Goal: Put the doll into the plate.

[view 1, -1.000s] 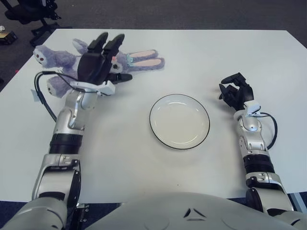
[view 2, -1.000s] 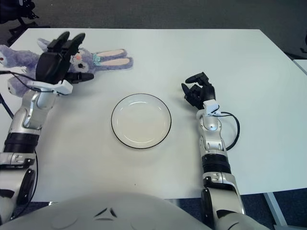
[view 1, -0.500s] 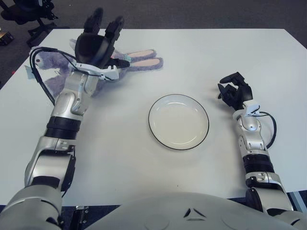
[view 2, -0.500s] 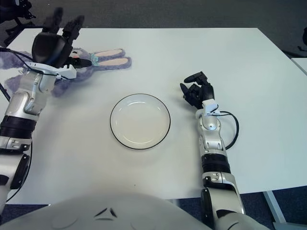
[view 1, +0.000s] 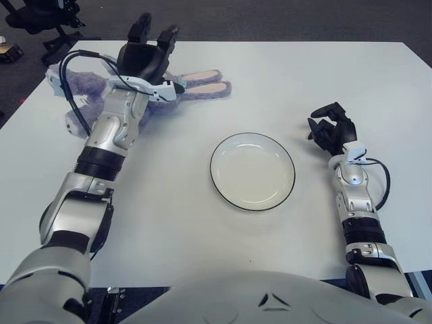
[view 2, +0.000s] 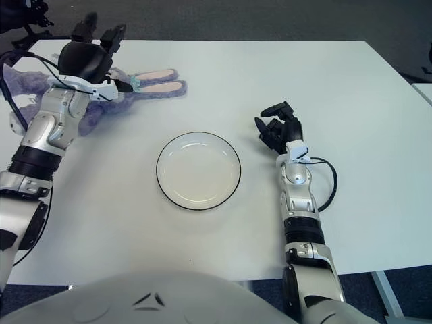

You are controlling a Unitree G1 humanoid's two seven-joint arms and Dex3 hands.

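Left hand (view 1: 145, 57) hovers with fingers spread over the purple doll (view 1: 196, 82) at the table's far left, grasping nothing, so the pickup and carry to the empty plate (view 1: 252, 171) remain (right hand (view 1: 331, 128) idles right of the plate).

The plate (view 1: 252, 171) sits near the middle of the table (view 1: 378, 88), a little toward the robot's right. The doll (view 1: 192, 84) lies at the far left part of the table, behind and to the left of the plate and well apart from it, its long ears pointing toward the right. The left hand (view 1: 144, 57) shows over the doll's body, fingers spread. The right hand (view 1: 332, 131) shows to the right of the plate, near it, fingers curled around nothing.
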